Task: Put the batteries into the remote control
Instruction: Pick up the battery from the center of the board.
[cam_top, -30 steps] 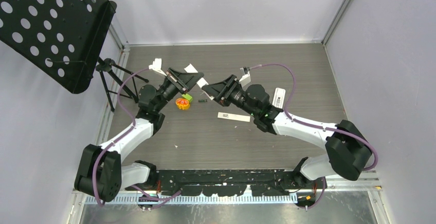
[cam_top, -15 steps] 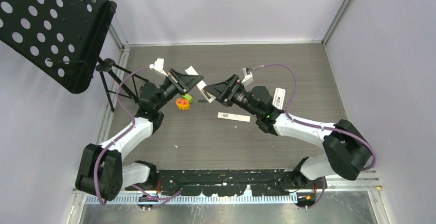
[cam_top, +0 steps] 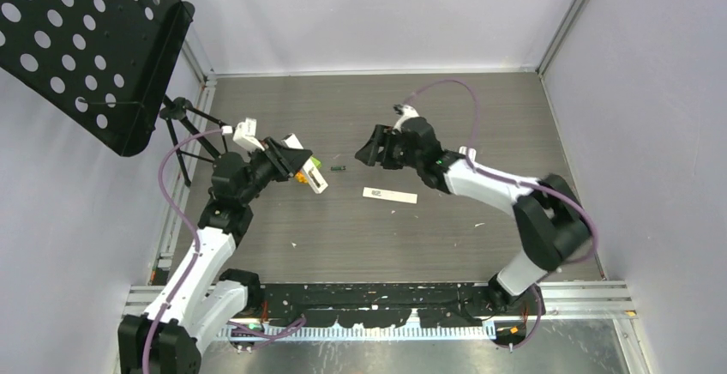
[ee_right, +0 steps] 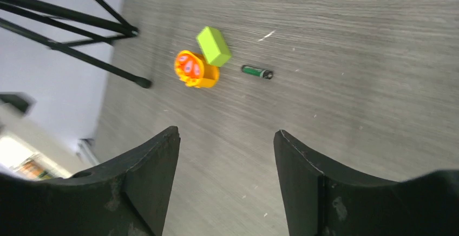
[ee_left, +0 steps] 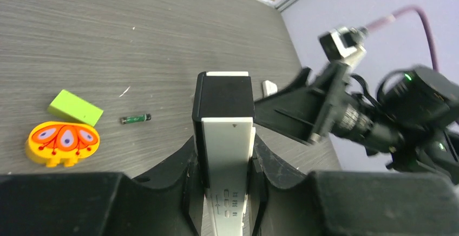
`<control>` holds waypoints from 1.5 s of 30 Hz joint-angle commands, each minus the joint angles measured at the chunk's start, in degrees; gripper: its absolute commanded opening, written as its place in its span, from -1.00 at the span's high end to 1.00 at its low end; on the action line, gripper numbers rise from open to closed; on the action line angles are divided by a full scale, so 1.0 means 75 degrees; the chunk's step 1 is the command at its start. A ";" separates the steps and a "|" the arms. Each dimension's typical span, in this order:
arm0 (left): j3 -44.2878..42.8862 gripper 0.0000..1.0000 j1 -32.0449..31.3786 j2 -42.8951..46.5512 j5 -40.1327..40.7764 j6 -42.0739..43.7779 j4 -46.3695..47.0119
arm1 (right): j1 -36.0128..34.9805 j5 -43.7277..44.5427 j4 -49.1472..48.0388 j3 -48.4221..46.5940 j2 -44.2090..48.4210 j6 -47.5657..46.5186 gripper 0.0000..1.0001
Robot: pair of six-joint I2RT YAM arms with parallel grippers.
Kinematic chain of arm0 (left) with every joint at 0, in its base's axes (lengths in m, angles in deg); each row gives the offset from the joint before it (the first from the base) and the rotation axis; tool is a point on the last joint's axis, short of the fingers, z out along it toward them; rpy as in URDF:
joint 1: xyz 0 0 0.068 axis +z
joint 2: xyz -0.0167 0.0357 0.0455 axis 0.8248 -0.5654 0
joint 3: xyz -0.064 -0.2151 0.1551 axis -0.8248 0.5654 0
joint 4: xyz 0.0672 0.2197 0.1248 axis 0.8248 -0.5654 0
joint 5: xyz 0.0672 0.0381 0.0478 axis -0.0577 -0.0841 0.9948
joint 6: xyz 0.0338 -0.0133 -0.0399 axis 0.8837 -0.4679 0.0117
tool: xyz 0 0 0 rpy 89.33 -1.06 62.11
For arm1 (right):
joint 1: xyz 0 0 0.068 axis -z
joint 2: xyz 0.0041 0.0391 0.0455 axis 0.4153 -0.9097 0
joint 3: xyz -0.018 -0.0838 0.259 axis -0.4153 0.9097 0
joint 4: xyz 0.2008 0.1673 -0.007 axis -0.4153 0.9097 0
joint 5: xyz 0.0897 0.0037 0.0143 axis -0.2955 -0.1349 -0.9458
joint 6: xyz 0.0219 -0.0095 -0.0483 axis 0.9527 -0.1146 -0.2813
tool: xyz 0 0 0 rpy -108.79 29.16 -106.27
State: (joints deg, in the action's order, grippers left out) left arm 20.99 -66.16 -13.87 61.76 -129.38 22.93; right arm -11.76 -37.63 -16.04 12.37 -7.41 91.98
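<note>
The left gripper is clamped narrowly on a slim white plastic remote control with a black boxy end. It holds the body by its long sides and presents it end-on toward the other arm, probably so that a cell can be fed in from that side. The remote hangs just beside a glossy orange toy with a painted petal pattern, a rounded piece that rests on the grey wood-grain table and touches a matte lime-green rectangular block. One small battery, a thin dark-green cylinder with metallic ends, lies flat on the table just beside the toy, on the side toward the right arm. No other batteries show, and I cannot tell whether the remote already holds any. The right gripper stands wide and empty, its curved black fingers aimed at the ground between itself and the toy, which looks like an approach to that smooth, roll-prone cell. A flat white strip lies farther from the toy, beyond the battery.
</note>
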 commanded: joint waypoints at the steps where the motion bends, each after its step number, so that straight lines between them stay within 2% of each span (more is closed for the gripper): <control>1: 0.0056 1.00 0.0006 0.0553 0.0057 0.0858 -0.0815 | -0.0136 -0.0484 0.1340 -0.1426 -0.1545 -0.2607 -0.33; 4: 0.0045 1.00 0.0006 0.0786 -0.0274 0.0958 -0.0792 | -0.0348 0.0310 0.0932 -0.2074 -0.2525 -0.4115 -0.32; 9: -0.0232 1.00 0.0017 0.0936 -0.0450 0.1148 -0.1263 | -0.0349 -0.0185 0.1407 -0.3472 -0.3804 -0.4964 -0.32; 16: -0.0287 1.00 0.0017 0.0893 -0.0509 0.1030 -0.1236 | -0.0422 -0.1133 0.1467 -0.3851 -0.4407 -0.6073 -0.31; 25: -0.0880 1.00 0.0017 0.0707 -0.0621 0.0872 -0.1482 | -0.0555 -0.1477 0.3226 -0.5122 -0.5251 -0.7042 -0.21; 28: -0.0979 1.00 0.0017 0.0741 -0.0580 0.0912 -0.1567 | -0.0692 -0.1332 0.3371 -0.5199 -0.5333 -0.7246 -0.15; 37: -0.1106 1.00 0.0029 0.0826 -0.0467 0.0969 -0.1835 | -0.1248 -0.0144 0.4035 -0.5870 -0.5864 -0.7602 0.25; 42: -0.1122 1.00 0.0028 0.0894 -0.0451 0.1010 -0.1972 | -0.1395 0.0584 0.4369 -0.6149 -0.6067 -0.7517 0.84; 45: -0.1081 1.00 0.0029 0.0895 -0.0453 0.1007 -0.1959 | -0.1387 0.0886 0.4439 -0.6062 -0.5892 -0.7370 0.96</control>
State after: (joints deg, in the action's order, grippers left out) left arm 15.44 -66.16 -8.34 58.38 -122.36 7.49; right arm -21.92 -35.86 11.83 -33.07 -50.23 36.01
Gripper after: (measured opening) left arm 0.292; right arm 0.069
